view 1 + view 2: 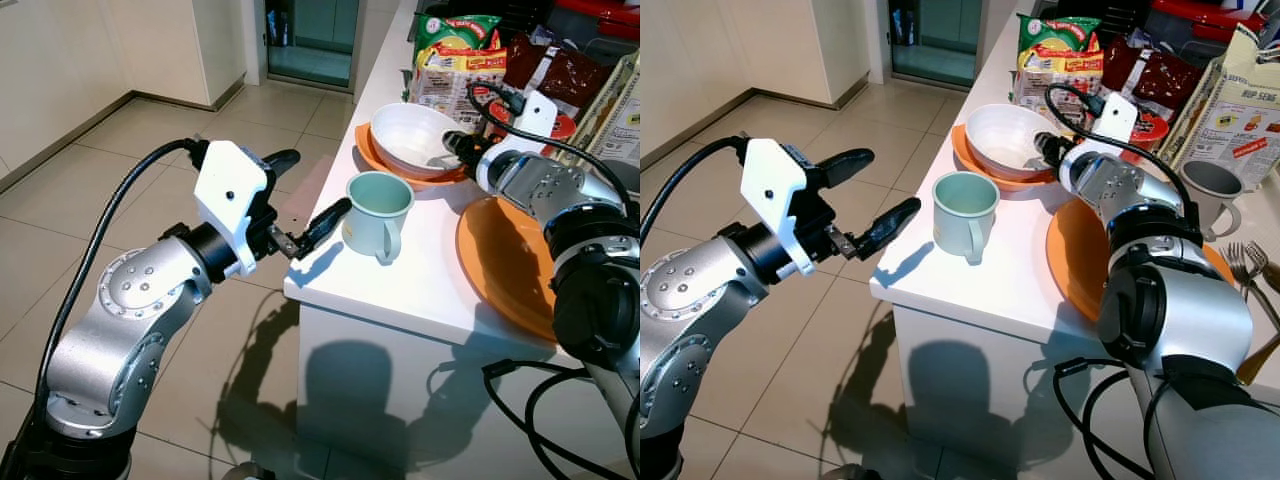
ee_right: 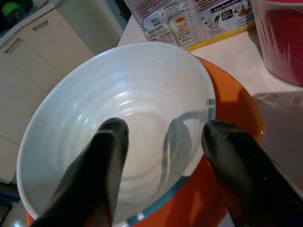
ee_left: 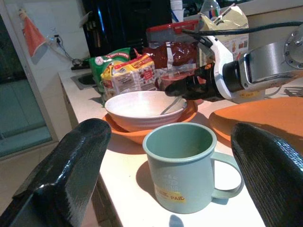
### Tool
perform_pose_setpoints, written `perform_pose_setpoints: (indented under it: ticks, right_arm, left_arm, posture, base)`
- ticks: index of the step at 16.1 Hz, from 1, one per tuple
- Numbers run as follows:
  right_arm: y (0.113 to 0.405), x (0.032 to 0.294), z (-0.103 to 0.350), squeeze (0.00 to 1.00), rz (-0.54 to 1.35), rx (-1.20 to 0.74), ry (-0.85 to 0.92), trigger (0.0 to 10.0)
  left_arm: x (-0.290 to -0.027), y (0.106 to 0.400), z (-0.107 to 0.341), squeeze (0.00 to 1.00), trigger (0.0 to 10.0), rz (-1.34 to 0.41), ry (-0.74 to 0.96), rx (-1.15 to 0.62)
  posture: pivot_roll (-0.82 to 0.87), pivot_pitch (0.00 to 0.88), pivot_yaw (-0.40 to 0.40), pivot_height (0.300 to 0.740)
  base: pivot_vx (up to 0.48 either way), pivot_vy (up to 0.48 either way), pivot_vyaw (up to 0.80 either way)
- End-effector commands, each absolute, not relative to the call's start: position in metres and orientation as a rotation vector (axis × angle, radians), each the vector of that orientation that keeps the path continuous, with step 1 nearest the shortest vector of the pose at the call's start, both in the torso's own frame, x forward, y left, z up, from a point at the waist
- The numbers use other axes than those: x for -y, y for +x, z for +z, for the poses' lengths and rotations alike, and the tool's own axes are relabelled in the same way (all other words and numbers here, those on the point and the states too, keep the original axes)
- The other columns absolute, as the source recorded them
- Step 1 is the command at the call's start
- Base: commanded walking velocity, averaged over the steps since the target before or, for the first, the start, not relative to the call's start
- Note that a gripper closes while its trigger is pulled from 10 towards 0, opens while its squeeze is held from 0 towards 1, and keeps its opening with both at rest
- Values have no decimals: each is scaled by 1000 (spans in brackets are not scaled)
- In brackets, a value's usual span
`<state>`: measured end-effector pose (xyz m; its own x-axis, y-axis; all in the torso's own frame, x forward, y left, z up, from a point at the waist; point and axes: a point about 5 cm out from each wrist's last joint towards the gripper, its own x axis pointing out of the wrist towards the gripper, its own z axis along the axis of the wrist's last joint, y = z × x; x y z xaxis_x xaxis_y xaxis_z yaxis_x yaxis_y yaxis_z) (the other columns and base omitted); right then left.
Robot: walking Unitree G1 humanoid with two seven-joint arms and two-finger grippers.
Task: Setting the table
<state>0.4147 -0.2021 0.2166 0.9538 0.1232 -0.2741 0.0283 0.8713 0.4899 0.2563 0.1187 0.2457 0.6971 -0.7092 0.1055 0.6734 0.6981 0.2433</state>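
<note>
surface (image 1: 420, 275): white, its corner juts toward the tiled floor (image 1: 120, 190)
big orange plate (image 1: 505, 260): lies flat near the front edge, under the right arm
white bowl (image 1: 412, 135): sits on a smaller orange plate (image 1: 372, 152), farther back
green mug (image 1: 378, 213): upright near the corner, handle toward the front
left pincer (image 1: 305, 195): fingers apart, level with the mug, just off the edge
right pincer (image 2: 163, 142): fingers spread, straddling the bowl's rim
</note>
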Motion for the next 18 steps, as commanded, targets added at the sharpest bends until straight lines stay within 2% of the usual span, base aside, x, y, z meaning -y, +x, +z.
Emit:
perform_pose_setpoints:
  ticks: [1, 10, 13, 18]
  right_arm:
    - [413, 206, 211, 0, 24, -325, 544, 0]
    - [414, 213, 220, 0, -3, -272, 572, 0]
    - [416, 216, 234, 0, 11, -195, 693, 0]
    - [419, 214, 256, 0, 83, -129, 757, 0]
  left_arm:
    - [-112, 252, 250, 0, 10000, -818, 203, 215]
    - [-111, 254, 252, 0, 10000, -819, 206, 224]
    - [-112, 256, 254, 0, 10000, -803, 207, 241]
    - [-115, 261, 260, 0, 10000, -770, 207, 274]
  posture:
    - [54, 67, -50, 740]
    - [52, 57, -44, 740]
    - [55, 44, -44, 740]
    - [55, 24, -40, 740]
  base:
    - [0, 0, 0]
    - [0, 0, 0]
    - [0, 0, 0]
    - [0, 0, 0]
